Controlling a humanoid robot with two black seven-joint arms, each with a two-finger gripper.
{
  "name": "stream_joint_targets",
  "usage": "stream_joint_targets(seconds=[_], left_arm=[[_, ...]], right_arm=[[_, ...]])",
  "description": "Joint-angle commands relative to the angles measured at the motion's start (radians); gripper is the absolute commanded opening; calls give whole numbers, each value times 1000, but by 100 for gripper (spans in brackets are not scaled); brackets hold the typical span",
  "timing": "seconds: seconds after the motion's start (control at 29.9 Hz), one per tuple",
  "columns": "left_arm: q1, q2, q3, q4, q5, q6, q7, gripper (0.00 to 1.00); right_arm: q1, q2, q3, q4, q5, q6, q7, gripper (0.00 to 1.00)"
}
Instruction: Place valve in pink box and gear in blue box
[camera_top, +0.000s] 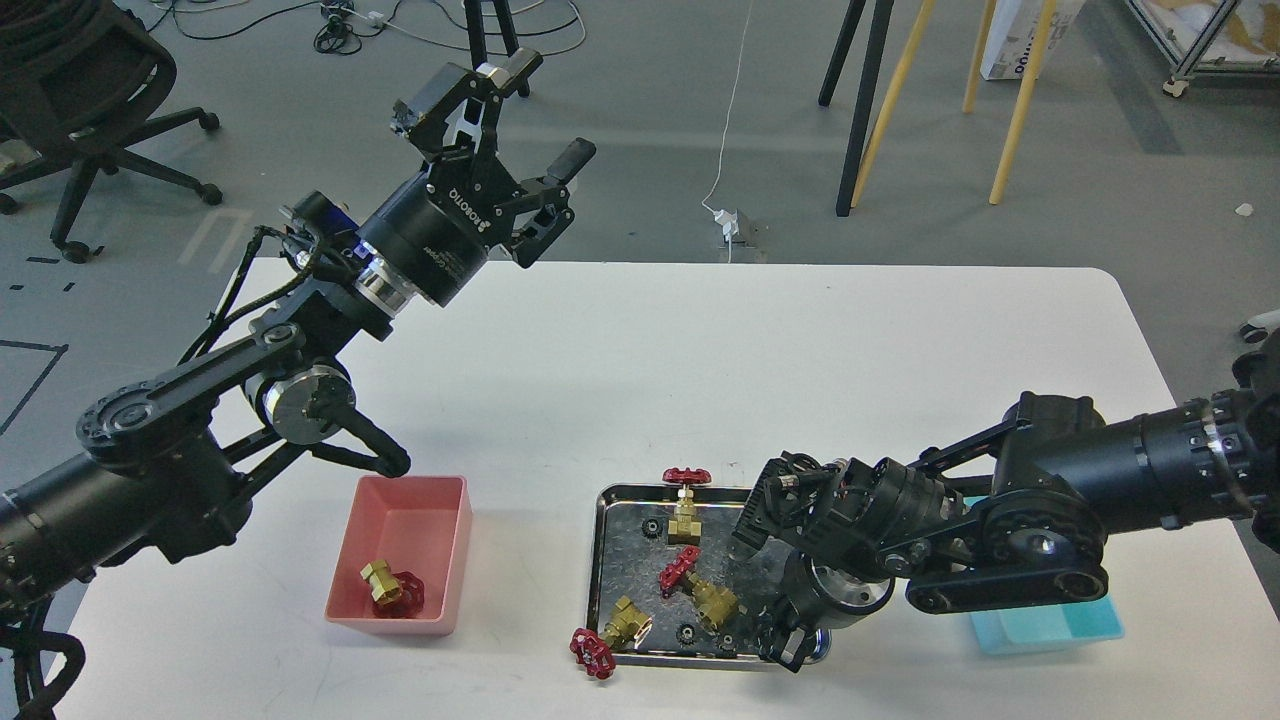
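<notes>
right gripper (783, 640) fingers unclear over steel tray (612, 520), blue box (1045, 628) mostly hidden

The tray (612, 560) sits on the surface (800, 360) toward its near edge. Well left of the tray stands the pink box (440, 540), with one valve (392, 586) lying inside it. Just right of the tray, largely hidden under the right arm, stands the blue box (1045, 628). Three more valves are at the tray: one lying at its far edge, one lying in its middle, one hanging over its near left corner. Small gears (652, 527) lie in the tray.
</notes>
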Motion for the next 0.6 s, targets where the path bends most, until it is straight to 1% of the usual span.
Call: stream_joint_targets(seconds=[0.0,0.17,0.3,0.43,0.57], left_arm=[[3,0,0,1,0,0,0,87],[8,0,0,1,0,0,0,87],[8,0,0,-1,0,0,0,87],[8,1,0,-1,0,0,0,87],[8,0,0,-4,0,0,0,87]], right_arm=[[1,0,0,0,-1,0,-1,15],[23,-5,5,5,5,0,1,9],[78,-24,29,8,12,0,1,8],[150,-100,66,12,13,0,1,7],[212,-260,61,57,-4,0,-7,7]])
